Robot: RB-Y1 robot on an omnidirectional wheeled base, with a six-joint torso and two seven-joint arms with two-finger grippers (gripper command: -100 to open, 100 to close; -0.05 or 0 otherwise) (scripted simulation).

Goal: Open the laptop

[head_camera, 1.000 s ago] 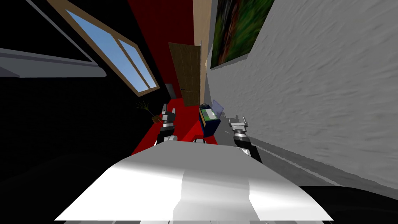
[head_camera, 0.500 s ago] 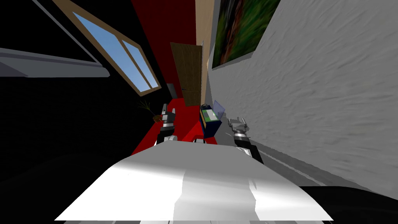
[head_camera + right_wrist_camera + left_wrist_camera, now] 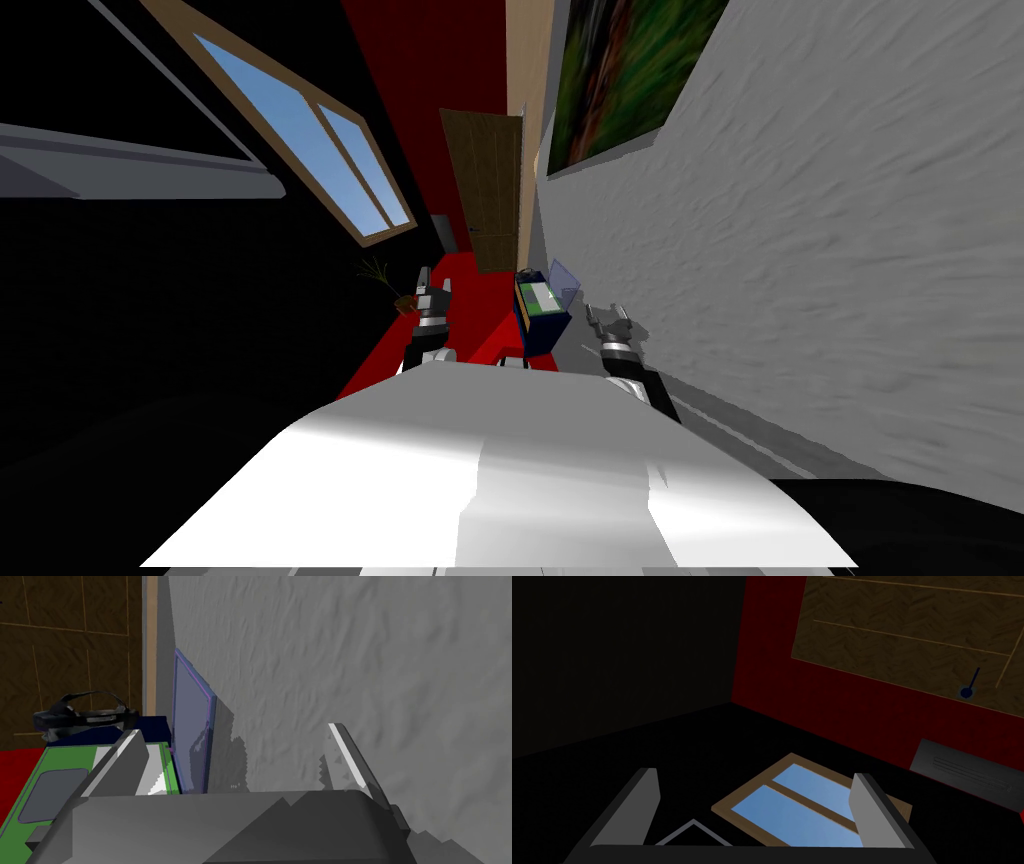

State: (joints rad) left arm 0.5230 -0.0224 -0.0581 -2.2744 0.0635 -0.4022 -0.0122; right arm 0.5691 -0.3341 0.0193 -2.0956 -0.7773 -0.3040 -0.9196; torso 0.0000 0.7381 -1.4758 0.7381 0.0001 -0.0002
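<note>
I'm holding my right claw (image 3: 235, 731) wide open, gripping nothing. The laptop (image 3: 192, 726) is sitting just ahead of its fingers on the dark blue worktop (image 3: 152, 725), with the lid already standing upright, so I'm judging the opening done. My left claw (image 3: 752, 783) is hanging open too.

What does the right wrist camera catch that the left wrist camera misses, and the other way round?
Right wrist view: the laptop, its bluish lid raised upright over a green base, on a dark blue table beside the grey wall, a black headset behind it, and the right gripper with fingers open. Left wrist view: a brown-framed window with blue panes, a dark grey vent low on the red wall, and the left gripper, fingers open. Shared: the brown wooden door.
</note>
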